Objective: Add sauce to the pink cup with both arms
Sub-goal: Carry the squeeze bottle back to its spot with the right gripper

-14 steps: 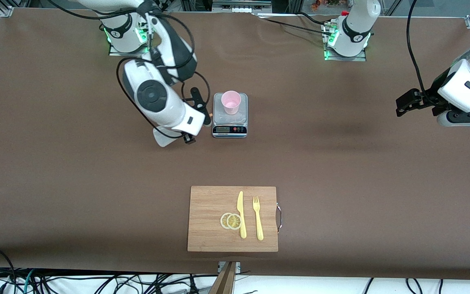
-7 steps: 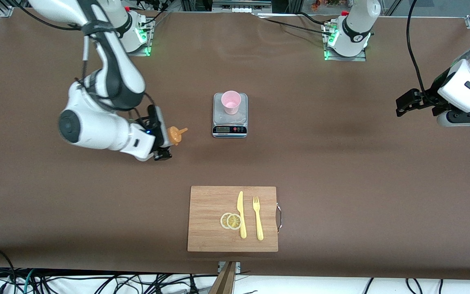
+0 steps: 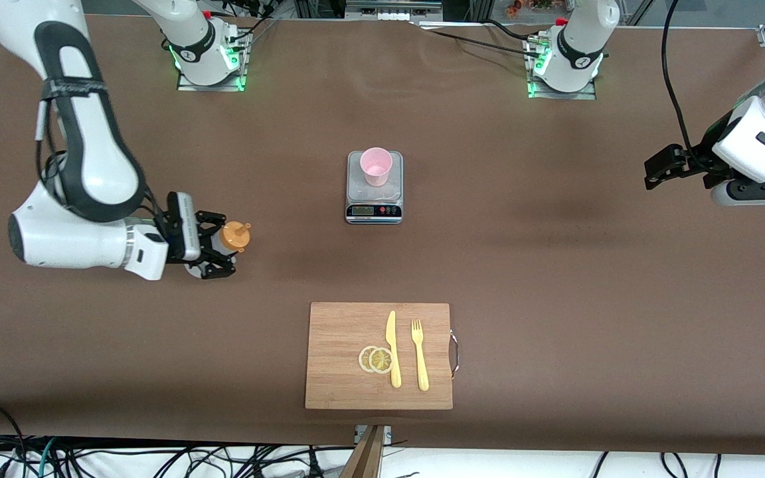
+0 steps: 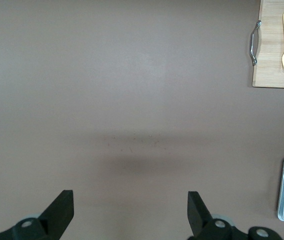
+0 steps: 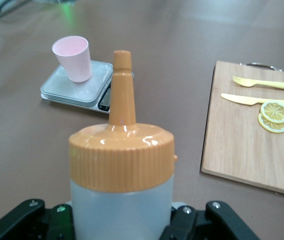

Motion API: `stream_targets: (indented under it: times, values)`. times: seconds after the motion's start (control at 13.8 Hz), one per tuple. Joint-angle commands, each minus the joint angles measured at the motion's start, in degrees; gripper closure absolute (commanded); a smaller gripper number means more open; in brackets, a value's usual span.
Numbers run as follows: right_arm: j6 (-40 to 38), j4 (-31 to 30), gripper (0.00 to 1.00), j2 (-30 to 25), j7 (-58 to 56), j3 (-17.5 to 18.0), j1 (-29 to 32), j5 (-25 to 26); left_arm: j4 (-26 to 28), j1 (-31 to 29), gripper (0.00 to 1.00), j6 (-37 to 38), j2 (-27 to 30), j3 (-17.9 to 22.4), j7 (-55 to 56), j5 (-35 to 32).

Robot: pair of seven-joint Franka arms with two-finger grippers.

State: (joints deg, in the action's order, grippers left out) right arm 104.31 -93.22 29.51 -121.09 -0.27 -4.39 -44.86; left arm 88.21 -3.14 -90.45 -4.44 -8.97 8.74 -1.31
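While the left arm waits over bare tabletop (image 3: 555,265) at its own end, its left end effector (image 3: 653,174) hangs with both fingers (image 4: 62,212) spread wide and nothing between them.

At the right arm's end, the right end effector (image 3: 218,251) sits low at the sauce bottle (image 3: 230,240), one finger on either side of the translucent body — the wrist view shows the black fingers (image 5: 17,220) flanking the bottle (image 5: 122,200), gripping it. The bottle is held above the tabletop with its orange nozzle cap (image 5: 122,155) on top.

From the bottle, the pink cup (image 3: 376,164) lies at roughly two o'clock in the front view, well apart, standing upright on a small digital scale (image 3: 374,211). At about five o'clock from the bottle — nearer the front camera — rests a wooden cutting board (image 3: 342,372), carrying two lemon slices (image 3: 376,359), a yellow knife (image 3: 392,348) and a yellow fork (image 3: 419,355) side by side.
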Motion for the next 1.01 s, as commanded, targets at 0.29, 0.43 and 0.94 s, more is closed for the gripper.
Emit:
stream_targets:
  times: [0.29,0.43,0.94]
  values:
    - [-11.04,-0.38,1.00,5.46,-14.51,0.97,10.09,-9.36,-1.55,-0.29,0.00,0.88,-0.83,-0.26,-0.13,0.43]
    - [-13.50,-0.47,1.00,6.25,-17.15,0.97,12.20,-9.46,-1.55,-0.29,0.00,0.88,-0.83,-0.26,-0.13,0.43]
    - [-21.33,-1.52,1.00,11.26,-25.24,0.97,18.27,-14.20,-1.55,-0.29,0.00,0.88,-0.83,-0.26,-0.13,0.43]
